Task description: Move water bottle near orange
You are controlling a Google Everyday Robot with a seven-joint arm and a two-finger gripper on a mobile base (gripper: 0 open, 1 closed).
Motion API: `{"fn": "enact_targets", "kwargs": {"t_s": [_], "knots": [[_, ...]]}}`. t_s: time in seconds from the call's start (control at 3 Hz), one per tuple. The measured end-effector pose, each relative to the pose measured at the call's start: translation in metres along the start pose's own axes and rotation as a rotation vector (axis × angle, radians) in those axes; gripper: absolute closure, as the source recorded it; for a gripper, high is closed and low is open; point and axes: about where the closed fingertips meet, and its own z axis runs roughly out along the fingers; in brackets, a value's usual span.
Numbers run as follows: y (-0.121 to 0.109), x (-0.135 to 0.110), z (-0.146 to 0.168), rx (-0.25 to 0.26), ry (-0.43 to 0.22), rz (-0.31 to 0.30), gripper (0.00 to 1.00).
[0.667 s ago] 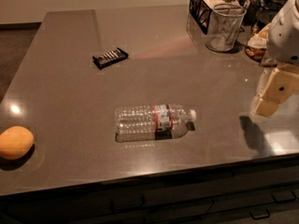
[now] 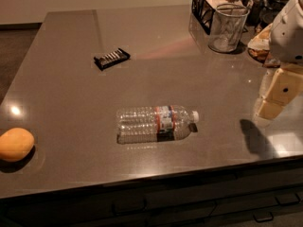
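Observation:
The water bottle [image 2: 156, 123] lies on its side near the middle front of the grey table [image 2: 94, 70], its white cap pointing right. The orange [image 2: 15, 144] sits at the table's front left edge, far left of the bottle. My gripper [image 2: 274, 98] hangs at the right edge of the view, above the table and well to the right of the bottle, holding nothing. Its shadow falls on the table below it.
A black snack packet [image 2: 111, 58] lies behind and left of the bottle. A wire mesh cup [image 2: 228, 27] and a black wire basket [image 2: 208, 4] stand at the back right, with more items behind them. The table's front edge runs just below the bottle.
My gripper has shifted slightly; the bottle and orange have not moved.

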Motion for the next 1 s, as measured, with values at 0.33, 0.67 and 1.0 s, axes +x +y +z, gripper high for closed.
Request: {"fn": "enact_targets", "kwargs": {"t_s": [0.33,0.67,1.0], "knots": [[0.020,-0.025,0.006,-0.041,-0.023,-0.071,0.00],[0.035,-0.049,0.021,-0.066,-0.027,-0.144,0.00],[0.039,-0.072,0.042,-0.075,-0.030,-0.188,0.00]]}}
